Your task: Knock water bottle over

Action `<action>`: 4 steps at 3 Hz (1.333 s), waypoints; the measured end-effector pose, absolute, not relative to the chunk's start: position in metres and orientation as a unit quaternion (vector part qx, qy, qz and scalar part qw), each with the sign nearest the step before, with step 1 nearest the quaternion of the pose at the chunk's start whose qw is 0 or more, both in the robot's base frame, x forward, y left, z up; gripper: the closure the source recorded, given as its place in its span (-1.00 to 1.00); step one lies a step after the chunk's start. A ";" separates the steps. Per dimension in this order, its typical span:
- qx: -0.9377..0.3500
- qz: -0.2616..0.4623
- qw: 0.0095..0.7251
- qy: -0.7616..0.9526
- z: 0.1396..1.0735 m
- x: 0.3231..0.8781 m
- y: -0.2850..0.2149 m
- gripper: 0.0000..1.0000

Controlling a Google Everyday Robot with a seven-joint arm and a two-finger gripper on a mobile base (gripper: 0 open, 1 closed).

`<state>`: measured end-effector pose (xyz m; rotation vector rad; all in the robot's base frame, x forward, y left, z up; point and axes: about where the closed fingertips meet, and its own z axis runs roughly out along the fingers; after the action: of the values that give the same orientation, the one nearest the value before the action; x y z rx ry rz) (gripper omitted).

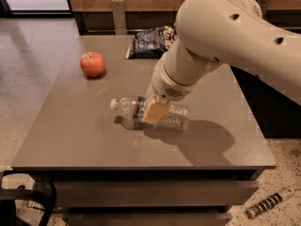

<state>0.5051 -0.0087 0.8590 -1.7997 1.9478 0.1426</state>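
Note:
The water bottle [175,117] is a clear ribbed bottle with a white cap and a red-white-dark label. It lies on its side near the middle of the grey table [70,135], cap pointing left. My gripper [155,112] reaches down from the big white arm [225,36] and is shut on the bottle's middle, just right of the label. Its tan front finger [156,110] covers part of the bottle. The rear finger is hidden behind the bottle.
A red apple [92,63] stands at the table's back left. A dark blue snack bag [149,42] lies at the back, partly behind the arm. A striped cylinder [270,202] lies on the floor at the lower right. A black cable loop [28,199] sits at the lower left.

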 end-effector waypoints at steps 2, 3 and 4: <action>-0.662 0.086 0.240 0.705 0.842 0.509 0.005 0.57; -0.662 0.086 0.240 0.705 0.843 0.508 0.006 0.12; -0.663 0.085 0.240 0.704 0.843 0.507 0.007 -0.35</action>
<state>0.5070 0.0068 0.8434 -1.8154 1.9273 0.2323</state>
